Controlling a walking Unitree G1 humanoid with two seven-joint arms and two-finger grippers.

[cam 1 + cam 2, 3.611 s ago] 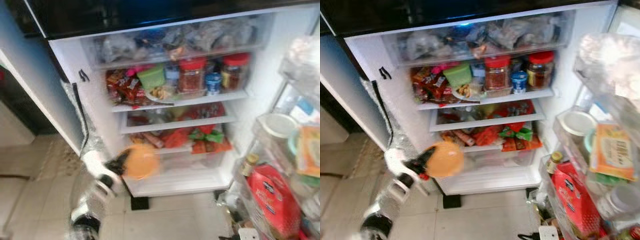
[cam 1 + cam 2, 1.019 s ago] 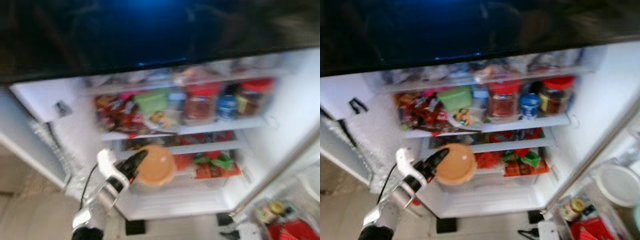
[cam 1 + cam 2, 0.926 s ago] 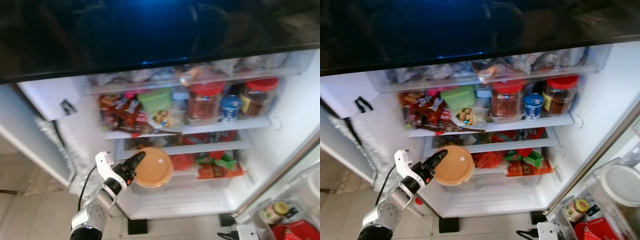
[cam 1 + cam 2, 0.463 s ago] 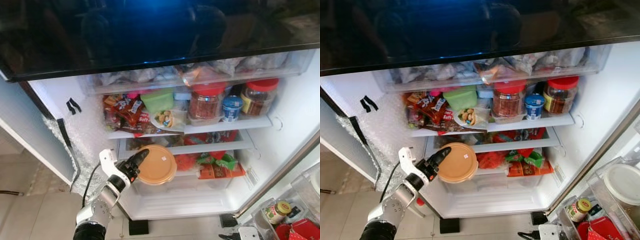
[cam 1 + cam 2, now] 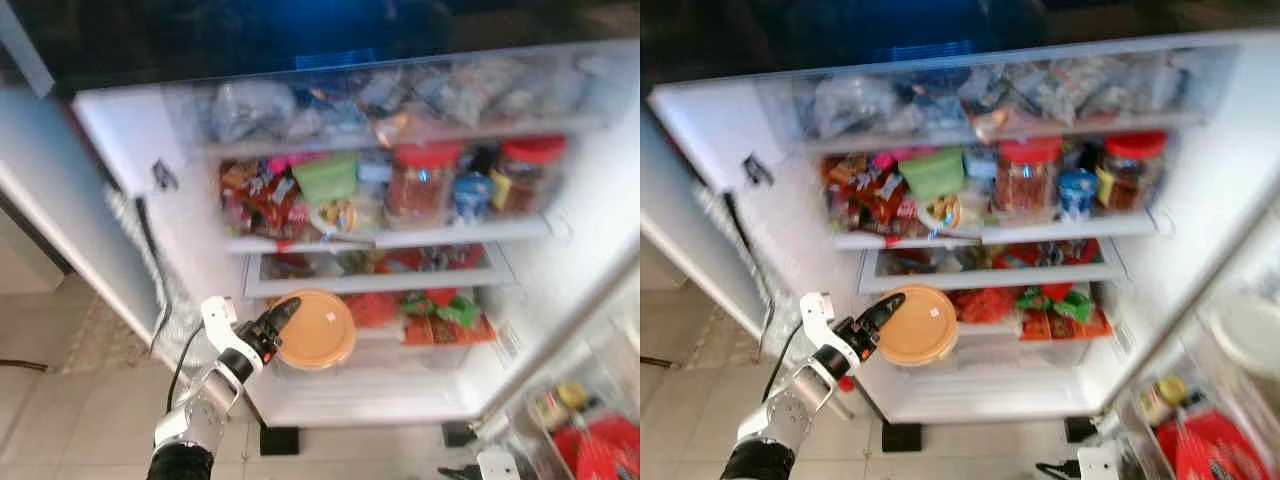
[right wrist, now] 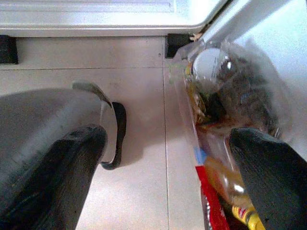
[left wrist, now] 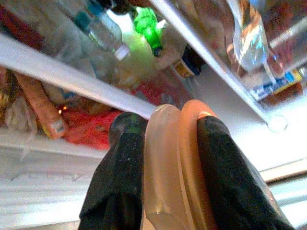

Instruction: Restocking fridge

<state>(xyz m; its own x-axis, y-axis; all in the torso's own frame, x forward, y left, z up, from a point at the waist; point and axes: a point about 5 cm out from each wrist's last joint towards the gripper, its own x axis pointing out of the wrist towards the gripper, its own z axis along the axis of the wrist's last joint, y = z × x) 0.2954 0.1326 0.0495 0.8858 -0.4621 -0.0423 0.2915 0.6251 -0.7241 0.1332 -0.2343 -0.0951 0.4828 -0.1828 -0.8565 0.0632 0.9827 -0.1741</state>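
The left gripper (image 5: 283,315) is raised in front of the open fridge (image 5: 590,230), its two long black fingers (image 7: 122,182) pinched on the rim of a round, flat orange container (image 5: 316,329). In the left wrist view the container (image 7: 177,172) shows edge-on between the fingers: a smooth orange lid on one side and a paler, translucent plastic base on the other, both curved and glossy. The fingers are closed only as far as the container's thickness. Seen from the head, the container faces out as a disc with a small pale label on its lid, held just ahead of the gripper, in front of the clear drawer (image 5: 420,350) near the bottom of the fridge.

Above the gripper, a white shelf (image 5: 380,240) carries crinkly red snack packets (image 5: 255,200), a soft green tub (image 5: 325,178) and two ribbed clear jars with red screw caps (image 5: 420,185) (a small blue-topped pot (image 5: 468,195) stands between them). Higher again, a frosted bin (image 5: 380,100) holds wrinkled grey bags. Just beyond the container, red and green pouches (image 5: 440,312) lie on the lower shelf.

The right gripper (image 6: 163,177) hangs low over the pale, smooth tiled floor (image 6: 139,182), its blunt matte black fingers set wide apart with nothing between them. Beside it stands a clear plastic bag (image 6: 230,105) of packets, crumpled and shiny, near the fridge's white base.
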